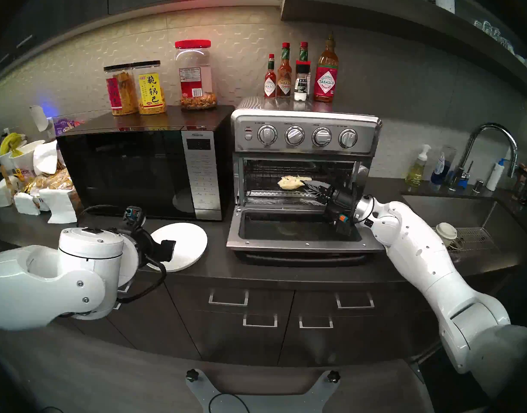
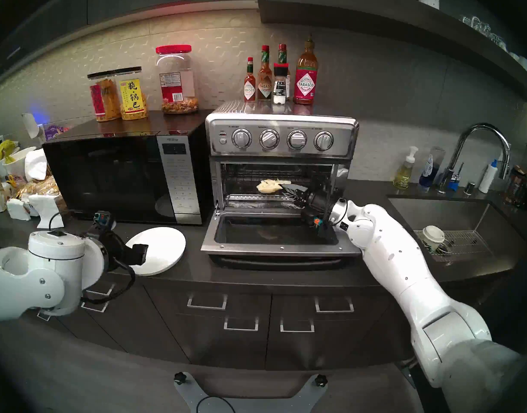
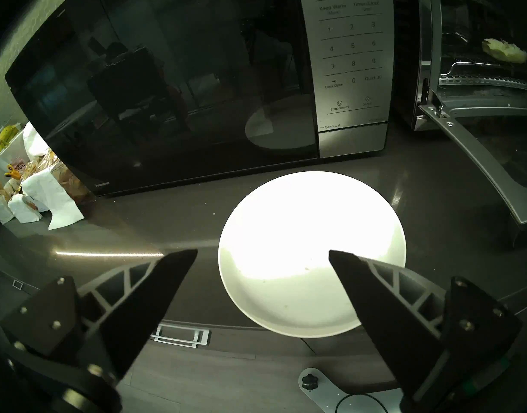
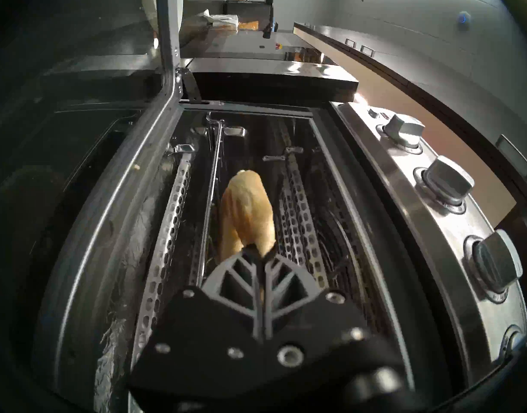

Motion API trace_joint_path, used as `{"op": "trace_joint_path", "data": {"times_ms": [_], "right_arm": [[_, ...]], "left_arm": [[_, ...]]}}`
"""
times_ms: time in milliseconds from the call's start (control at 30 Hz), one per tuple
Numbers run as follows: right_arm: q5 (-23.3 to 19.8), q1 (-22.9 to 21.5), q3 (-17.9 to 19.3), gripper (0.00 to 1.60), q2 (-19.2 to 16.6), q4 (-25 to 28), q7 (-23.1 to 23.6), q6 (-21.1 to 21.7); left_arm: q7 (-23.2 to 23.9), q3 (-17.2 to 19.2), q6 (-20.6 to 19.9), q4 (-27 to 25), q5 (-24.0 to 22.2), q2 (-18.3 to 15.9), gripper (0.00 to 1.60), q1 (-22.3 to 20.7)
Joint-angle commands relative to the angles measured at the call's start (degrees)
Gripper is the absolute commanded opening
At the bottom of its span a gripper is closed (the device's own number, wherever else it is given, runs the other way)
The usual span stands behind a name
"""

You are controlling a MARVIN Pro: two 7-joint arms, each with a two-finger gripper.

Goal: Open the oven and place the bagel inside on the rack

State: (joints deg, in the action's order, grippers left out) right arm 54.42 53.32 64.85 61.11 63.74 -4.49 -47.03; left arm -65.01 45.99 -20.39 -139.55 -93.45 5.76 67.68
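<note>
The stainless oven (image 1: 304, 135) stands with its glass door (image 1: 298, 233) dropped flat toward me. My right gripper (image 1: 307, 184) reaches into the cavity from the right, shut on the edge of the pale bagel (image 1: 289, 183). The right wrist view shows the bagel (image 4: 247, 212) pinched between the closed fingertips of that gripper (image 4: 257, 254). It hangs at the level of the wire rack (image 3: 470, 64); whether it rests on the rack I cannot tell. My left gripper (image 3: 262, 254) hovers open and empty over the near edge of a bare white plate (image 3: 301, 224).
A black microwave (image 1: 137, 171) with snack jars on top stands left of the oven. Sauce bottles (image 1: 301, 72) line the oven's top. To the right are a sink (image 1: 464, 212), a faucet (image 1: 491, 147) and soap bottles. Bags and napkins (image 1: 33, 189) crowd the far left.
</note>
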Motion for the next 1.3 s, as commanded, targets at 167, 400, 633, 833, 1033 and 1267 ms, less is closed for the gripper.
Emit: {"op": "trace_joint_path", "data": {"times_ms": [167, 400, 633, 833, 1033, 1267], "right_arm": [[-1.6, -3.2, 0.3, 0.27, 2.8, 0.1, 2.0, 1.3], [-1.9, -3.6, 0.6, 1.6, 1.8, 0.8, 3.8, 0.7], [-2.9, -3.4, 1.3, 1.6, 0.1, 2.2, 5.3, -1.1], [-4.1, -4.2, 1.9, 1.6, -1.3, 1.7, 8.0, -3.1], [-5.4, -4.8, 2.2, 1.6, -2.2, 1.5, 10.2, -5.0], [-7.6, -4.9, 2.8, 0.74, -3.1, 2.4, 12.7, -7.3]], "left_arm": [[0.2, 2.4, 0.0, -0.4, 0.6, 0.0, 1.6, 0.9], [0.4, 3.3, 0.0, -0.4, 0.7, 0.0, 1.6, 1.9], [0.5, 4.1, 0.0, -0.4, 0.8, 0.0, 1.6, 2.7], [0.6, 4.9, 0.0, -0.4, 0.9, 0.0, 1.6, 3.5], [0.7, 5.5, 0.0, -0.4, 1.0, 0.0, 1.6, 4.1], [0.8, 6.4, 0.0, -0.4, 1.1, 0.0, 1.6, 4.9]]}}
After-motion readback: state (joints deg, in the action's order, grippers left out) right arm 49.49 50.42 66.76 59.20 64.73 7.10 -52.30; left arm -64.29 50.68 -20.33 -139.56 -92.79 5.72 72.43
